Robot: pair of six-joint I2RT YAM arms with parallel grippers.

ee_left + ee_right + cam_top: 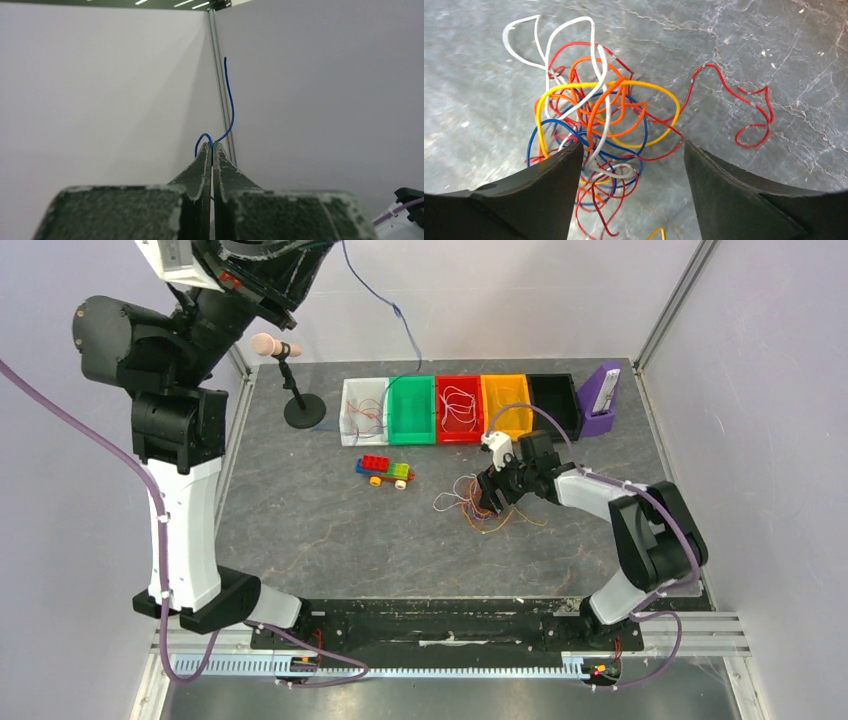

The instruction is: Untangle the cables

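Left arm: raised high above the table. Left gripper is clenched on a thin blue wire, which trails down toward the green bin in the overhead view.

Right gripper: jaws spread wide and holding nothing, poised low over the fist-sized tangle of orange, yellow, white, red and blue cables at centre-right of the table. A loose red strand lies just beside it.

Risks: closing on the heap could trap several strands at once and lift the whole knot. The blue wire looks pinched near its end and may slip out.

Surface: dark grey, stone-patterned table mat, with nothing to anchor the heap. Plain pale walls enclose it. A row of five coloured plastic bins stands at the far edge.
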